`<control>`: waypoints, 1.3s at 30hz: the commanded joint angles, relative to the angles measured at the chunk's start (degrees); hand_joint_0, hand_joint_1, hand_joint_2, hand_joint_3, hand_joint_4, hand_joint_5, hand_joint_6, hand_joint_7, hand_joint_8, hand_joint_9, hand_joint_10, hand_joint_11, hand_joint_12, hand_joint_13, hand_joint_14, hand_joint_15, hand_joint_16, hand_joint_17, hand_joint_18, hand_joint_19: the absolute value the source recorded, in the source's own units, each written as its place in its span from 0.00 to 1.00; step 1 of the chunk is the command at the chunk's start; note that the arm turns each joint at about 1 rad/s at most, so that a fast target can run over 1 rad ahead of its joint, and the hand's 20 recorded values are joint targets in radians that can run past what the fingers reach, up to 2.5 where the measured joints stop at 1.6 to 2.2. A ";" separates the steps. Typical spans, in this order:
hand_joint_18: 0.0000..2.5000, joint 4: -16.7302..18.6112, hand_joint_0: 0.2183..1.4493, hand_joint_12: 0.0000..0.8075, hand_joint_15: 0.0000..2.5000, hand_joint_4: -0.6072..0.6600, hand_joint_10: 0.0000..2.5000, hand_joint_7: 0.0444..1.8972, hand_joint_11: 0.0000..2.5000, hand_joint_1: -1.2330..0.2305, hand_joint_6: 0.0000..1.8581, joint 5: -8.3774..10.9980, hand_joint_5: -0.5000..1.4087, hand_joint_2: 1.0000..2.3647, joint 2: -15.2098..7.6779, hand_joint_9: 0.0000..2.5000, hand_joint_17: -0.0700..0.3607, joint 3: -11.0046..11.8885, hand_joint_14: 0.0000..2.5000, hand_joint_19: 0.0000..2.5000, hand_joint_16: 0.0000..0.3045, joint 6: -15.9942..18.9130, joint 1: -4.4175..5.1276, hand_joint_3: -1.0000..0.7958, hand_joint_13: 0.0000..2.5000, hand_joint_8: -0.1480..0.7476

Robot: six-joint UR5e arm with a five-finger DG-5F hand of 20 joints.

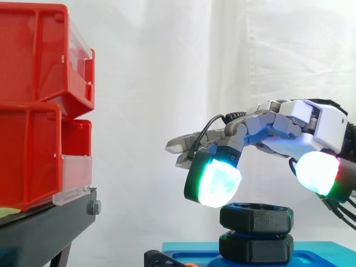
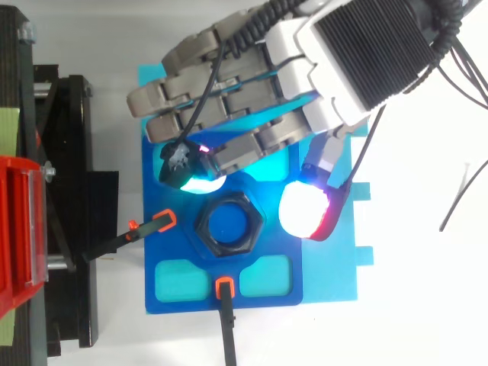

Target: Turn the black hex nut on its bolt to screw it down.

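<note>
The black hex nut [image 2: 229, 225] sits on a blue bolt whose round top shows through its hole. In the side view the nut [image 1: 256, 218] is stacked above a second black hex piece [image 1: 256, 248] on the blue base plate [image 2: 171, 293]. My hand [image 2: 320, 69] hovers over the plate's far side, open, most fingers stretched out flat. One finger bends down, its cyan pad [image 1: 214, 181] just above and beside the nut's rim. The thumb's white and red pad [image 2: 305, 210] hangs off the nut's other side. Neither pad grips the nut.
Red bins [image 1: 33, 100] stand stacked on a black stand [image 1: 44, 222] to the left. Two black clamps with orange tips [image 2: 160, 223] [image 2: 223, 287] hold the plate's left and near edges. Two teal recesses [image 2: 183, 280] lie in front of the nut.
</note>
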 commanded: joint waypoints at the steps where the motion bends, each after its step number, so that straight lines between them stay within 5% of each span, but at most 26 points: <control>1: 0.23 1.32 0.21 0.45 0.07 0.74 0.00 0.39 0.07 0.69 0.38 -0.80 0.21 0.00 -0.02 0.24 0.48 -0.05 0.00 0.24 0.20 1.55 -0.55 0.28 0.23 0.56; 8: 0.23 4.31 0.21 0.45 0.07 0.74 0.00 0.40 0.07 0.68 0.38 -2.74 0.21 0.00 -0.02 0.24 0.47 0.04 0.00 0.24 0.20 5.16 -1.60 0.28 0.23 0.55; 14: 0.23 4.04 0.21 0.44 0.07 0.74 0.00 0.40 0.07 0.68 0.38 -2.56 0.21 0.00 0.06 0.24 0.47 2.06 0.00 0.24 0.19 7.00 -0.81 0.28 0.23 0.54; 22: 0.23 3.25 0.21 0.44 0.07 0.74 0.00 0.42 0.07 0.67 0.37 1.04 0.21 0.00 -0.02 0.24 0.47 3.29 0.00 0.24 0.19 7.53 1.56 0.28 0.23 0.55; 27: 0.23 3.25 0.21 0.44 0.07 0.74 0.00 0.43 0.07 0.67 0.37 3.77 0.21 0.00 -0.02 0.24 0.47 3.21 0.00 0.24 0.19 5.77 4.46 0.28 0.23 0.54; 32: 0.23 2.90 0.21 0.44 0.07 0.74 0.00 0.43 0.07 0.67 0.36 5.52 0.21 0.00 -1.08 0.24 0.47 3.21 0.00 0.24 0.19 4.54 6.31 0.28 0.23 0.55; 39: 0.23 3.43 0.21 0.44 0.07 0.74 0.00 0.44 0.07 0.66 0.36 7.37 0.21 0.00 -2.49 0.24 0.47 3.47 0.00 0.24 0.19 4.63 7.62 0.28 0.23 0.54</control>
